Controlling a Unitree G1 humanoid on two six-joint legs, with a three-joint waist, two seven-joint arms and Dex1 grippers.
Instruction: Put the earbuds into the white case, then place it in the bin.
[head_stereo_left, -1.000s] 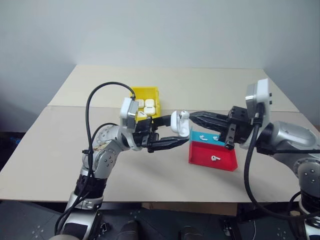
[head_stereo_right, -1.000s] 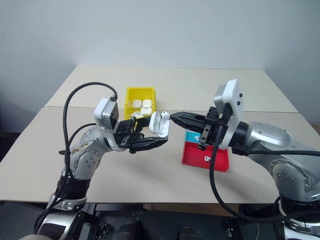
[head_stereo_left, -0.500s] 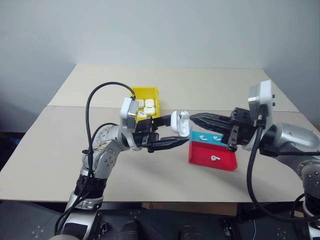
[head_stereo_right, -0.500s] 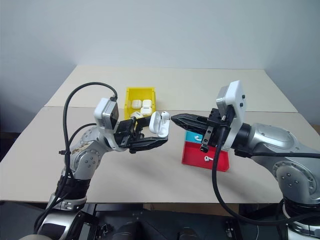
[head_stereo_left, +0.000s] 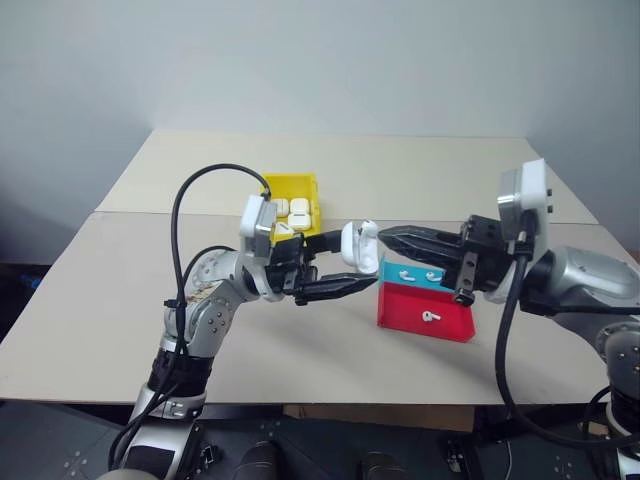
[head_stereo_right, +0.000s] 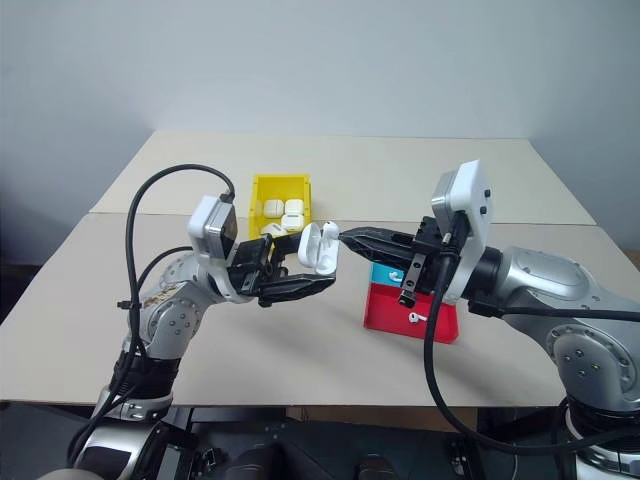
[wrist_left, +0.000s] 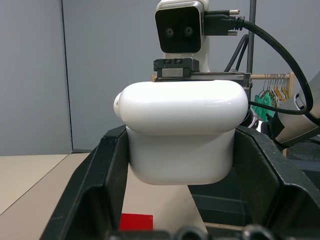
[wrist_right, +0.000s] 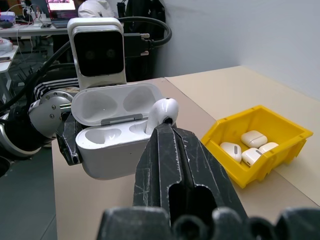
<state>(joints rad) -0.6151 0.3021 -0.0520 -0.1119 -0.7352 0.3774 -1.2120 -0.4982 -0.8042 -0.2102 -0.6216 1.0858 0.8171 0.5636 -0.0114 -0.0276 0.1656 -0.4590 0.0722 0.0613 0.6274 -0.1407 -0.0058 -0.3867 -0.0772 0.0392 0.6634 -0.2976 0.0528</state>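
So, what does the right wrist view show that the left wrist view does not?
Right wrist view alone: the case from its open side, with an empty socket, an earbud touched by the shut right gripper at the other socket, and the yellow bin with other cases inside.

Left wrist view alone: the case's smooth back, clamped between the left gripper's fingers, and the right wrist's camera behind it.

Both: the open case in the left gripper.
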